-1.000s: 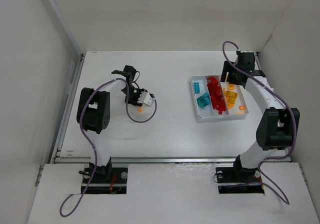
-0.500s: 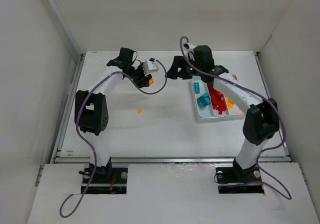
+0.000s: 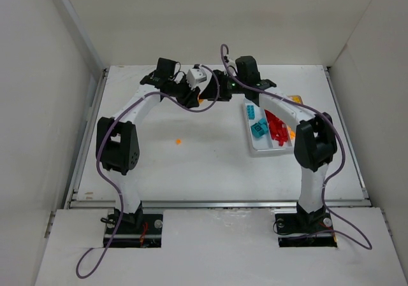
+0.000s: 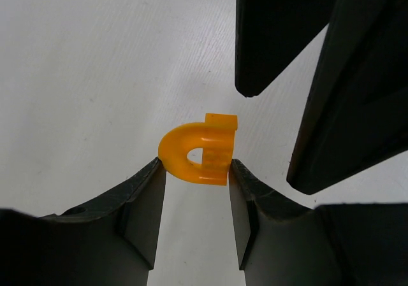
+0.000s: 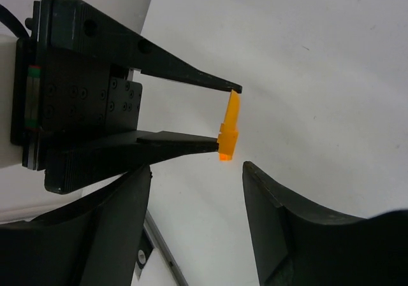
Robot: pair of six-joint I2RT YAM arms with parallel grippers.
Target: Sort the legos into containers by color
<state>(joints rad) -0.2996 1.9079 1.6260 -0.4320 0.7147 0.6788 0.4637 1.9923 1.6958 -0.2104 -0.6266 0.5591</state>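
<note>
Now swung together from apart, left gripper (image 4: pixel 196 166) pinching orange arch lego (image 4: pixel 199 151), right gripper (image 5: pixel 197 169) spread, tips facing it.

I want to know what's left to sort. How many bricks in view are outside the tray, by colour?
Orange: 2 (arch piece gripped in the left tool; small piece loose on the table)
Red: 0
Teal: 0
Yellow: 0
Total outside the tray: 2
</note>
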